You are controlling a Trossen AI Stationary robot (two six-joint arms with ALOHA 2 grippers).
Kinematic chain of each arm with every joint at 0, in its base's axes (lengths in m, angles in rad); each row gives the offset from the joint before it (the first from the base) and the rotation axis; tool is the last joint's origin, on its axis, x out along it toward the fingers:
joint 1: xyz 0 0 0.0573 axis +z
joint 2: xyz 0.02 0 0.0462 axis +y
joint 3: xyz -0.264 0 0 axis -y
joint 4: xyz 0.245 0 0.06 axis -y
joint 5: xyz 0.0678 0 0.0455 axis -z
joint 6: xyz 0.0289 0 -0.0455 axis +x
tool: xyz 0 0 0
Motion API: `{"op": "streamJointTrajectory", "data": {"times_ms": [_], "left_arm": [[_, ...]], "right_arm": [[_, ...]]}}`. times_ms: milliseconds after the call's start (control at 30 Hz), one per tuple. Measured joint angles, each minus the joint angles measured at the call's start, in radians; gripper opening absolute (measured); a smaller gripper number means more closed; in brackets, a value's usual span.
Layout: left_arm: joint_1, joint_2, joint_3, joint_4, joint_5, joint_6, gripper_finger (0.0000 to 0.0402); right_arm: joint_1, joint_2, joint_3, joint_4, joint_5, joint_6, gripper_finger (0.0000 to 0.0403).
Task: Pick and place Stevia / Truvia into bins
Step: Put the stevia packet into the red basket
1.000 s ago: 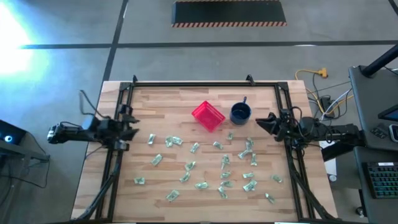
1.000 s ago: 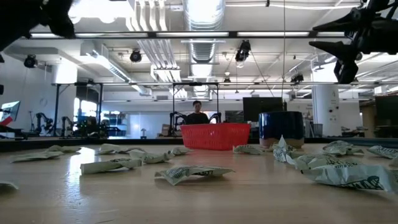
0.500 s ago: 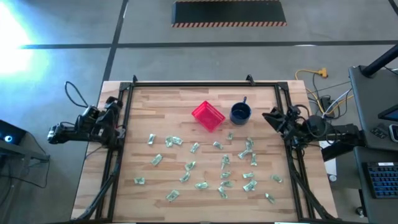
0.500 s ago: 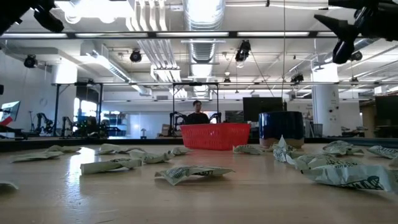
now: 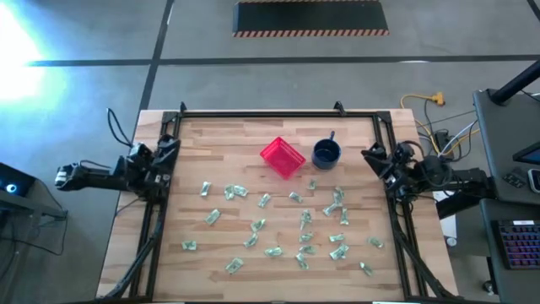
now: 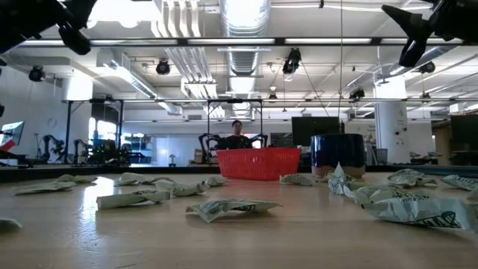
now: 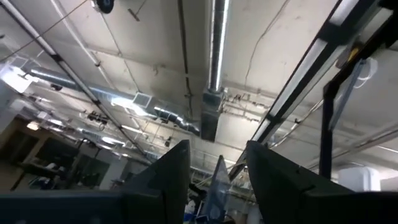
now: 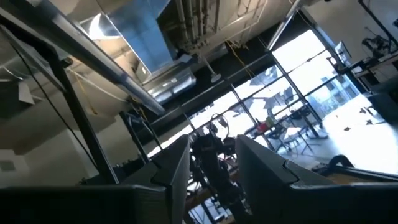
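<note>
From above we see the left gripper (image 5: 169, 145) at the table's left edge and the right gripper (image 5: 369, 155) at its right edge, both empty; sachets (image 5: 305, 221) lie scattered in front of the red basket (image 5: 282, 158); level with the table, both hang high; each wrist view shows a narrow gap between empty fingers.

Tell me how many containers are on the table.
2: a red basket near the table's far-middle, and a dark blue mug just right of it. Neither appears to hold sachets.
</note>
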Motion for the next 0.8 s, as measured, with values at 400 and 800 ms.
{"op": "streamJointTrajectory", "data": {"times_ms": [400, 800], "left_arm": [[0.0, 0.22, 0.024, -0.005, 0.033, -0.09, 0.0141], [0.0, 0.407, 0.194, 0.03, 0.021, -0.018, 0.0141]], "right_arm": [[0.0, 0.127, 0.052, 0.174, 0.002, -0.231, 0.0123], [0.0, 0.482, 0.279, 0.132, -0.021, -0.38, 0.0123]]}}
